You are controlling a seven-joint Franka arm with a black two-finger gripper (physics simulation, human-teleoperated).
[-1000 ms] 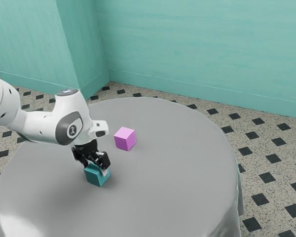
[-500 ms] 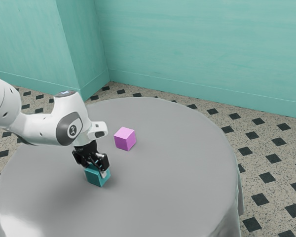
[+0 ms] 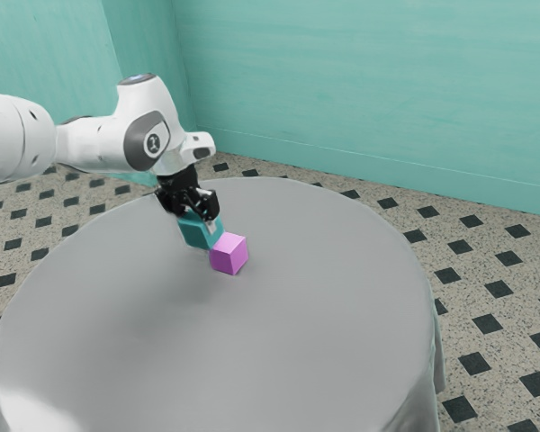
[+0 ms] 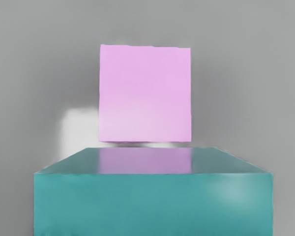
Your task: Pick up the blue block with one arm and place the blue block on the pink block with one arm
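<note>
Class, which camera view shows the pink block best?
The wrist view: the pink block shows its top face whole, past the held blue block. The exterior view shows it at an angle, blue block by its corner.

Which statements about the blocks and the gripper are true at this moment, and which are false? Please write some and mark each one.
1. The gripper holds the blue block above the table. True.
2. The blue block rests on top of the pink block. False: it hangs in the gripper, not yet set on the pink block, slightly toward the exterior view's left of it.
3. The pink block stands on the table. True.
4. The gripper is open. False: it is shut on the blue block.
</note>
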